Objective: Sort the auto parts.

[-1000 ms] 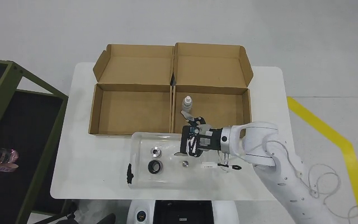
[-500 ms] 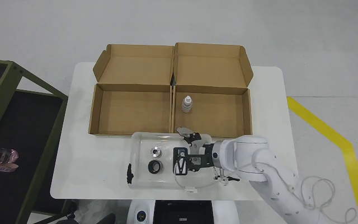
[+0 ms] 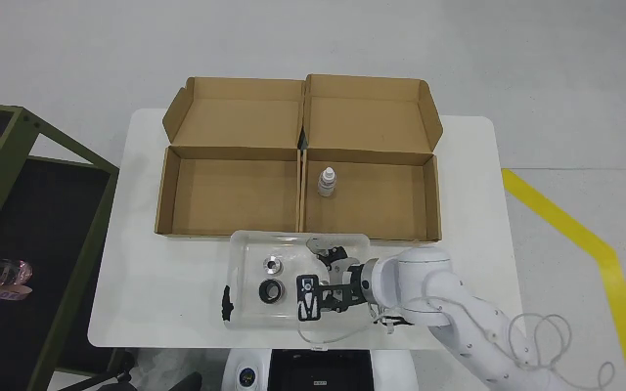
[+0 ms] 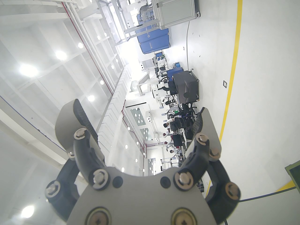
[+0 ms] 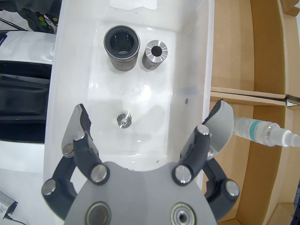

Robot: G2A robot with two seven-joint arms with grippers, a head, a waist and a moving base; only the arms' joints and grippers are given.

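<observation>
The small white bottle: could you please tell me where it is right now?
In the top view the bottle lies in the right cardboard box, close to the wall shared with the left box, beyond the clear bin.

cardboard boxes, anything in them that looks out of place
Yes: a small white plastic bottle sits alone in the right-hand box, near the wall it shares with the left box. It looks odd because it isn't a metal part like the pieces in the clear bin. Whether it stands or lies I cannot tell.
</observation>
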